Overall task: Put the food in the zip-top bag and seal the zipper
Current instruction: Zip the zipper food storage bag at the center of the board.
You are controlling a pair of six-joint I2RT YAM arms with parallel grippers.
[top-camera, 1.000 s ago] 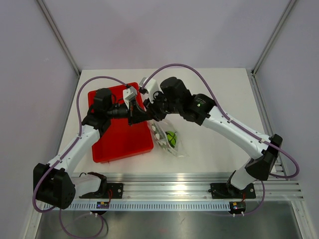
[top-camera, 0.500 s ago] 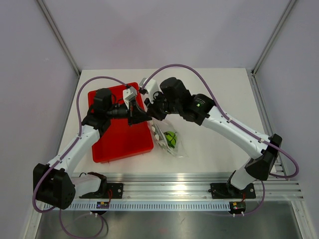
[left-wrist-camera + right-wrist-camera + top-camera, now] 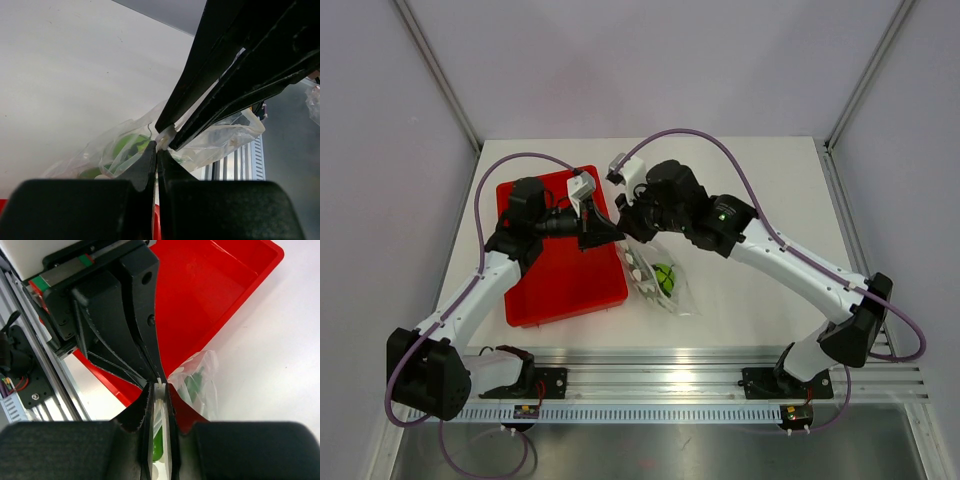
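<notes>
The clear dotted zip-top bag [image 3: 656,280] hangs from both grippers, its lower end on the table beside the red tray. The lime-green fruit [image 3: 663,278] is inside it. The dark green pod [image 3: 193,382] also shows inside, through the plastic. My left gripper [image 3: 610,233] is shut on the pale zipper strip [image 3: 165,136] at the bag's top edge. My right gripper [image 3: 628,228] is shut on the same strip [image 3: 159,392], tip to tip with the left one. In the left wrist view the bag [image 3: 120,150] bulges with green food [image 3: 125,144] behind my closed left gripper [image 3: 157,150].
The flat red tray [image 3: 560,275] lies left of the bag, under the left arm, and shows in the right wrist view [image 3: 210,285]. An aluminium rail [image 3: 700,355] runs along the near table edge. White table [image 3: 760,300] lies right of the bag.
The right arm has shifted slightly to the right and its wrist has turned a little. Both grippers stay pinched on the bag's top edge. The bag has barely moved.
</notes>
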